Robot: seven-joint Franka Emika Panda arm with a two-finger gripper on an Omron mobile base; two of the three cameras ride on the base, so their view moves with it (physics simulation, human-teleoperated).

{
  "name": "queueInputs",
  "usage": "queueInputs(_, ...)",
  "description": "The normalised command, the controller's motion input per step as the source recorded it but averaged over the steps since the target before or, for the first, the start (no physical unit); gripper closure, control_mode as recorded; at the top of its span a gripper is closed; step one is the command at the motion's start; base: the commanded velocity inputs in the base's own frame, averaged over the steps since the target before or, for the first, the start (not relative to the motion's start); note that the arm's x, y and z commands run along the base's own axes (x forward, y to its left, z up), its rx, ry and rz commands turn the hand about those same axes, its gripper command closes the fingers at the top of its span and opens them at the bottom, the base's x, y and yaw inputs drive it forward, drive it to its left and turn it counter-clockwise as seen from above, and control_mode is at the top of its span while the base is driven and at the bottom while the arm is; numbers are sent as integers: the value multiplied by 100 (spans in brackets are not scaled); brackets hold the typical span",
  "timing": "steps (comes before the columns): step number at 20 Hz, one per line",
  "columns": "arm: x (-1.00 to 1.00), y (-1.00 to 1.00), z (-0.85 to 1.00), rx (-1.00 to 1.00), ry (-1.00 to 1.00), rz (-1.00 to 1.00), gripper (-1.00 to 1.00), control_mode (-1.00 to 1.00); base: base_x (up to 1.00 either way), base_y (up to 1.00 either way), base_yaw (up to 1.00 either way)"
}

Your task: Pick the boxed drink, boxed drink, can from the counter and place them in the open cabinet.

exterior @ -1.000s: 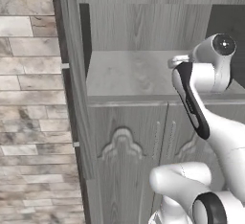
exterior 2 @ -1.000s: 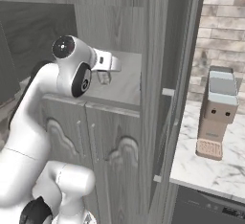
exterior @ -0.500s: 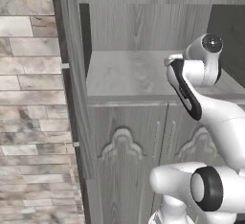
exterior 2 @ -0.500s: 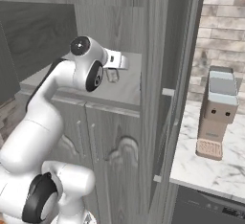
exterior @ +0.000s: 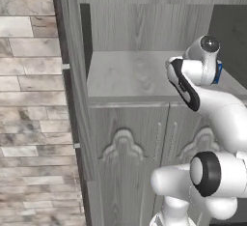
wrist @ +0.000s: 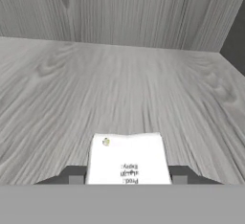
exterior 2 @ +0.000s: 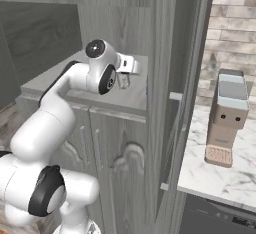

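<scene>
Compared with a second ago, the arm has swung further over the open cabinet shelf. The gripper is closed on a boxed drink, narrow gap, right above the shelf boards. The carton's white, flat-topped, with tiny printed text facing the hand camera.

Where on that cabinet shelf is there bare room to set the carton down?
The shelf lies bare ahead of the boxed drink in the claw, back to the rear wall and across to the side wall. Nothing on it is crowded.
</scene>
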Motion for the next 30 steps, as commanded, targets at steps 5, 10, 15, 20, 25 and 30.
queueInputs(5, 22, -1, -34, 0, 1, 0, 100, -100, 0, 0, 0)
queueInputs(10, 22, -2, -34, 0, 0, 0, 100, -100, 0, 0, 0)
queueInputs(15, 10, 0, -15, 0, 1, 0, 100, -100, 0, 0, 0)
queueInputs(20, 2, 0, -7, 0, 0, 0, -100, -100, 0, 0, 0)
queueInputs(25, 0, 0, -4, 0, 0, 0, -100, -100, 0, 0, 0)
queueInputs(30, 0, 0, 0, 0, 0, 0, -100, -100, 0, 0, 0)
